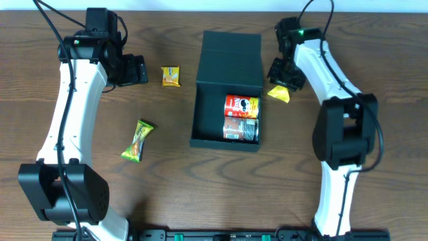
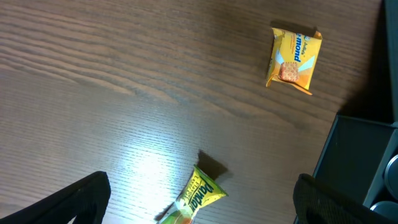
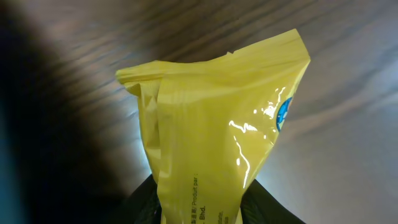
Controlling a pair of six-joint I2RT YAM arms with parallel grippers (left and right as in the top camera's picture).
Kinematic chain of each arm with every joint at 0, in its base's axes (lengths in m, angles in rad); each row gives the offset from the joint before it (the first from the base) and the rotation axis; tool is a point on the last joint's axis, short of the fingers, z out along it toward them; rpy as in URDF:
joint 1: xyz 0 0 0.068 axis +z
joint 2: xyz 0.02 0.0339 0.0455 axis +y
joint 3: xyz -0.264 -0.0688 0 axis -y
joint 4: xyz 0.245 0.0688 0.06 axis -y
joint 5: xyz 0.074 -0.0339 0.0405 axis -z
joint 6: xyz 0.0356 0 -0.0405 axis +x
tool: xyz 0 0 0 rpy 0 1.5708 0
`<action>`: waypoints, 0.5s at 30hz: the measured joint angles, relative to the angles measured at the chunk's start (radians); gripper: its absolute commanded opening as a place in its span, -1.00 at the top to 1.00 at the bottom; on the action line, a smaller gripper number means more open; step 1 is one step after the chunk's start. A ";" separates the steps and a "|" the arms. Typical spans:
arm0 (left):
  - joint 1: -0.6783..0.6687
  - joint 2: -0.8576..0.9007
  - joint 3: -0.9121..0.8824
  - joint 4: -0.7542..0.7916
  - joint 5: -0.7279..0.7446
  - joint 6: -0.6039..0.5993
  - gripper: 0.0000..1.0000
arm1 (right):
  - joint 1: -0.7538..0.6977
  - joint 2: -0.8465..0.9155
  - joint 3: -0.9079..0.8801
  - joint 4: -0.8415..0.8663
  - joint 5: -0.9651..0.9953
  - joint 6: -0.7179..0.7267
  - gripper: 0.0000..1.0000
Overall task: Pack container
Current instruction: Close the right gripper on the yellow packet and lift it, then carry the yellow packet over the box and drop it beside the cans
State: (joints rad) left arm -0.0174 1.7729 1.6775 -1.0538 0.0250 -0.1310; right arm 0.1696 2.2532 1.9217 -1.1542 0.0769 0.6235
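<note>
The container (image 1: 200,114), a dark teal-black square box with its flap lid (image 1: 231,57) open toward the back, sits mid-table; its edge also shows in the left wrist view (image 2: 354,155). Inside lie a red snack can (image 1: 241,105) and a brown snack can (image 1: 240,128). My right gripper (image 1: 284,77) is shut on a yellow packet (image 3: 217,137) just right of the container; the packet also shows in the overhead view (image 1: 279,94). My left gripper (image 1: 137,70) is open and empty, above the table left of a yellow biscuit packet (image 1: 171,76) (image 2: 293,57).
A green-yellow snack packet (image 1: 138,140) lies on the wooden table left of the container, below the left gripper; it also shows in the left wrist view (image 2: 196,198). The right arm's base (image 1: 344,134) stands right of the container.
</note>
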 measured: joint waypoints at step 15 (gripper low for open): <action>0.000 0.000 0.000 0.040 0.000 0.000 -0.91 | 0.142 -0.184 0.016 -0.074 -0.129 -0.017 0.28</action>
State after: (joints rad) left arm -0.0174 1.7729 1.6775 -1.0134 0.0254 -0.1310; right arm 0.3115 2.0693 1.9373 -1.2285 -0.0521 0.6067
